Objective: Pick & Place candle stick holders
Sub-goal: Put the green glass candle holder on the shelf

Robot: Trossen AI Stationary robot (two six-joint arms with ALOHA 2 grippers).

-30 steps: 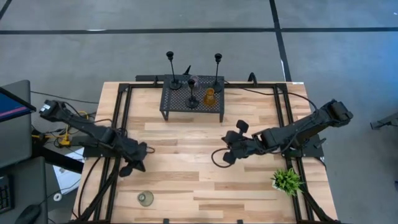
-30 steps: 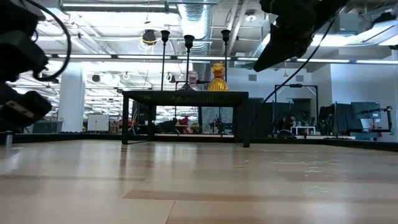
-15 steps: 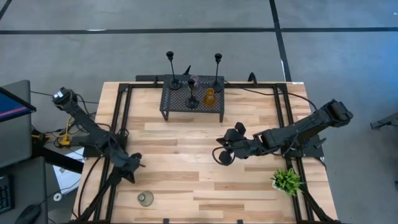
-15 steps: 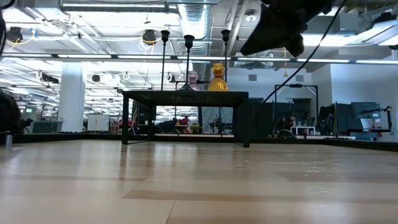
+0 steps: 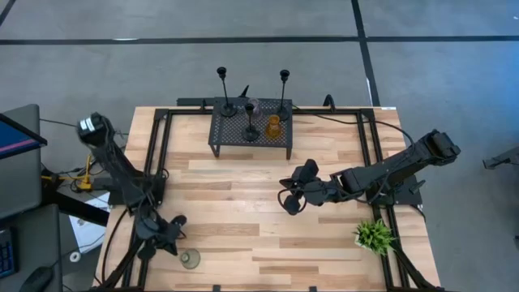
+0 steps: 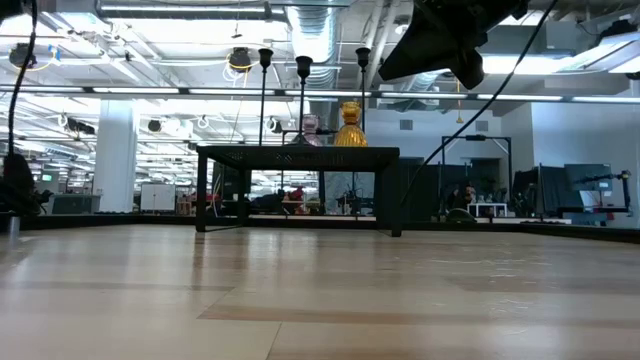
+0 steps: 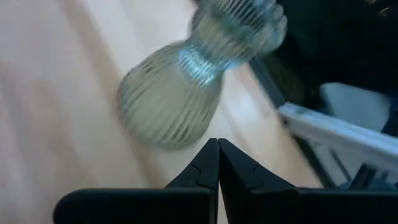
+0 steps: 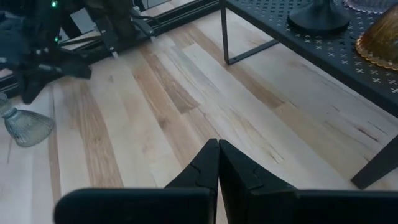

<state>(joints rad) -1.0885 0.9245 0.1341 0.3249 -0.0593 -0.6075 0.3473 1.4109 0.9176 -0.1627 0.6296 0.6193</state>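
Observation:
The grey-green ribbed holder (image 5: 190, 259) stands on its base on the table near the front left; it also shows in the left wrist view (image 7: 177, 102) and the right wrist view (image 8: 27, 128). My left gripper (image 5: 168, 236) is shut just beside it, with its fingertips (image 7: 217, 147) a little short of the holder's belly. Three slim black holders (image 5: 250, 120) stand on the black rack (image 5: 251, 139) at the far side, with the pink holder (image 5: 252, 105) and the amber holder (image 5: 273, 126). My right gripper (image 5: 291, 197) is shut and empty over the table's middle.
A small green potted plant (image 5: 373, 235) stands at the front right. Dark metal frame rails (image 5: 158, 154) run along the table's left and right sides. Bare wood lies between the rack and the near edge (image 8: 186, 93).
My left gripper has gone toward the table's near edge, up to the grey-green holder, while its arm has swung upright. My right gripper has drifted a little toward the table's left. The holders have stayed where they were.

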